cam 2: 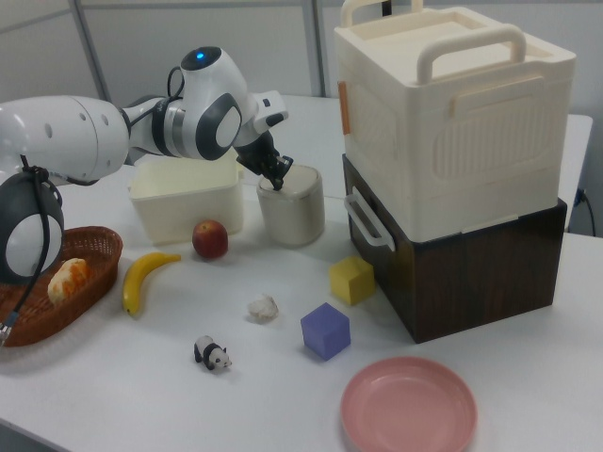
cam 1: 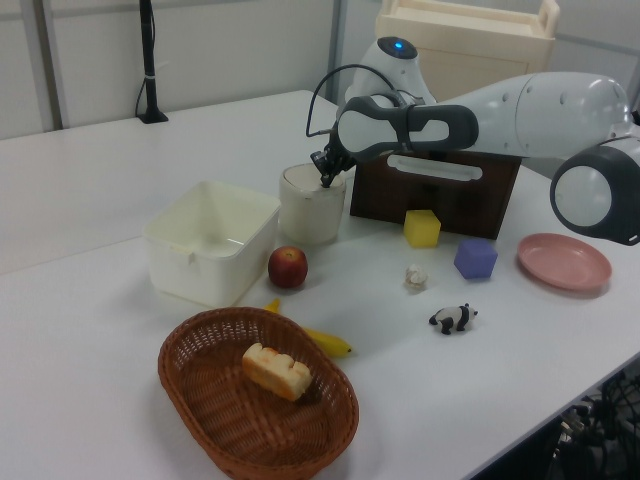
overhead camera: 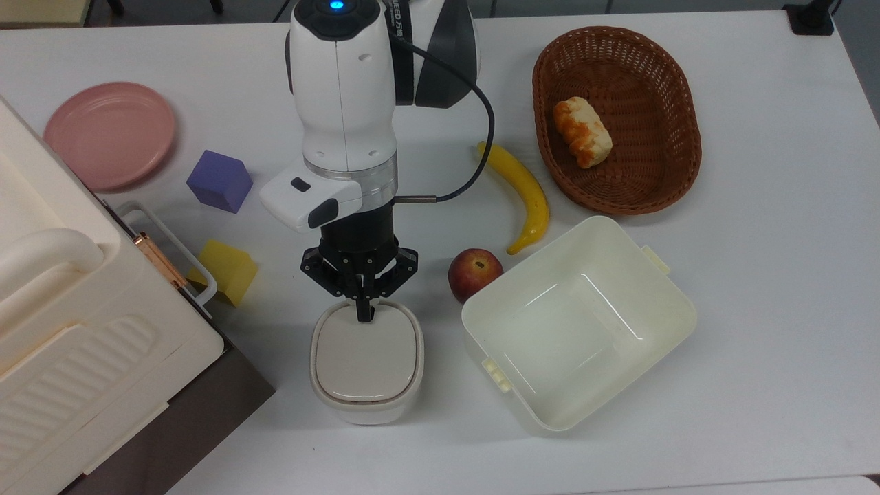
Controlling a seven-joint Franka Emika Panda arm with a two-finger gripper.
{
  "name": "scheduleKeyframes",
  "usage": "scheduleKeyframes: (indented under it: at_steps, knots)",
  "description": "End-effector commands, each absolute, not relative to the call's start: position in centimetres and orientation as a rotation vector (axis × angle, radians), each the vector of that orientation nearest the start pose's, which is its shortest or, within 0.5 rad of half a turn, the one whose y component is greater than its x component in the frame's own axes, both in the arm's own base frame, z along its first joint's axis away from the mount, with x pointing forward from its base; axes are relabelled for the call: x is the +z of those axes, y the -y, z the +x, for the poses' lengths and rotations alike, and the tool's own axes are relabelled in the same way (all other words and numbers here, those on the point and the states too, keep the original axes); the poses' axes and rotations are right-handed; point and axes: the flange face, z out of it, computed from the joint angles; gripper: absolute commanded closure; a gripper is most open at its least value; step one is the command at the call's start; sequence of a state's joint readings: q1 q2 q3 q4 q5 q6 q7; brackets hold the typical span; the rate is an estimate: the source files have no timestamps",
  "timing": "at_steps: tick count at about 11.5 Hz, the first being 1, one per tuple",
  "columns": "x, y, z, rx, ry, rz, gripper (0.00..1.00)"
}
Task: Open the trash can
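End effector (overhead camera: 362,313) pinched together — atop trash can (overhead camera: 366,361)

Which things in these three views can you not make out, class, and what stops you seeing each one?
- Whether the claw presses the trash can lid's button: in the top view its tip covers that spot.
- The trash can's inside: the shut lid hides it in every view.
- The big cream box: the top view's left edge cuts it off.
- The small white lump near the panda: too small to identify.
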State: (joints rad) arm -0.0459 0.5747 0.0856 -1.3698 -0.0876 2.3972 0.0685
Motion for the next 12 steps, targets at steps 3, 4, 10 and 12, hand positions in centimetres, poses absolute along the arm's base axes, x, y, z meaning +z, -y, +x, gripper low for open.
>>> scheduleKeyframes:
  at_steps: [3, 4, 10, 12]
  knots:
    - [42.4, -2.0, 76.0, -0.737, 0.005, -3.087, 1.00]
    - [42.1, -2.0, 76.0, -0.730, 0.007, -3.090, 1.00]
    - [40.4, -2.7, 76.2, -0.709, 0.071, -3.134, 1.00]
    - [40.2, -2.7, 76.2, -0.707, 0.072, -3.136, 1.00]
